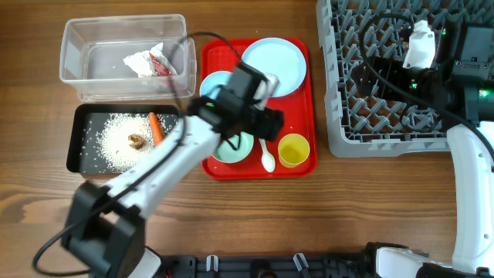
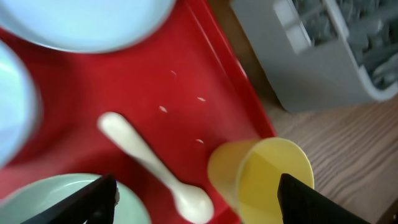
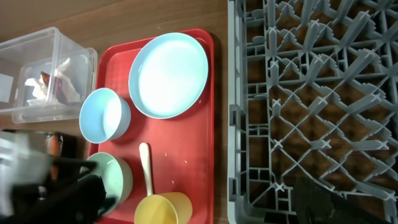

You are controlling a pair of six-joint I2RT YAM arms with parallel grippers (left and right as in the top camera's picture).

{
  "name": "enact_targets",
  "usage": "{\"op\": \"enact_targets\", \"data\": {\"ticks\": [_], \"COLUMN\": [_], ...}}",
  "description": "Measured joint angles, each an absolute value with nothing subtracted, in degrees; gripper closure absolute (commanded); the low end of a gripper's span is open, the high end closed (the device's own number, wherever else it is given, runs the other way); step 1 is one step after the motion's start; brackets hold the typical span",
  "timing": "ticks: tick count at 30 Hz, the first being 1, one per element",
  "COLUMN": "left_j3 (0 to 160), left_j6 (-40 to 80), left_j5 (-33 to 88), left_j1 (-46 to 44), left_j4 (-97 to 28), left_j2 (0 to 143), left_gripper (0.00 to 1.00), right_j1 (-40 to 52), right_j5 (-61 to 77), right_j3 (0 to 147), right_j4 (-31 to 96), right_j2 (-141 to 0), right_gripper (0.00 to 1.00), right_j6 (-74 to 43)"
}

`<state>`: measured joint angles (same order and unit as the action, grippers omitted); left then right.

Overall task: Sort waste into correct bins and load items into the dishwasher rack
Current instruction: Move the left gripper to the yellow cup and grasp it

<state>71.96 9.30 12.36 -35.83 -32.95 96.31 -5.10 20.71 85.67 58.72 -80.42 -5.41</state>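
Observation:
My left gripper is open over the red tray. In the left wrist view its fingers straddle the white spoon and the yellow cup, with the mint-green bowl at the left finger. The pale-blue plate and blue bowl lie on the same tray. My right gripper hangs open and empty over the grey rack. The clear tub holds crumpled paper. The black tray holds rice, a carrot piece and a brown scrap.
A few rice grains lie on the red tray. My left arm crosses the black tray's right end and hides part of the blue bowl. The rack's left wall stands close to the red tray's right edge.

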Motion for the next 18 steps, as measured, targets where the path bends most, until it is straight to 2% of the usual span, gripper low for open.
{"op": "enact_targets", "data": {"ticks": [7, 13, 14, 15, 18], "left_j3": [72.0, 72.0, 72.0, 72.0, 72.0], "left_j6": [9.5, 10.9, 11.3, 11.5, 12.4], "left_j5": [12.4, 12.0, 11.9, 11.8, 11.3], "left_j1": [-42.1, -43.6, -43.5, -43.5, -43.5], "left_j4": [-31.0, -31.1, -31.1, -31.2, -31.2], "left_j2": [99.7, 102.9, 103.5, 103.9, 104.2], "left_gripper": [0.31, 0.40, 0.44, 0.56, 0.73], "right_j1": [-5.1, -5.1, -5.1, -5.1, -5.1], "right_j5": [20.7, 20.7, 20.7, 20.7, 20.7], "right_j3": [85.7, 85.7, 85.7, 85.7, 85.7], "right_j4": [58.7, 59.1, 59.2, 59.2, 59.1], "right_j2": [-80.4, -80.4, -80.4, -80.4, -80.4], "right_gripper": [0.00, 0.00, 0.00, 0.00, 0.00], "right_j6": [-6.0, -6.0, -6.0, -6.0, -6.0]}}
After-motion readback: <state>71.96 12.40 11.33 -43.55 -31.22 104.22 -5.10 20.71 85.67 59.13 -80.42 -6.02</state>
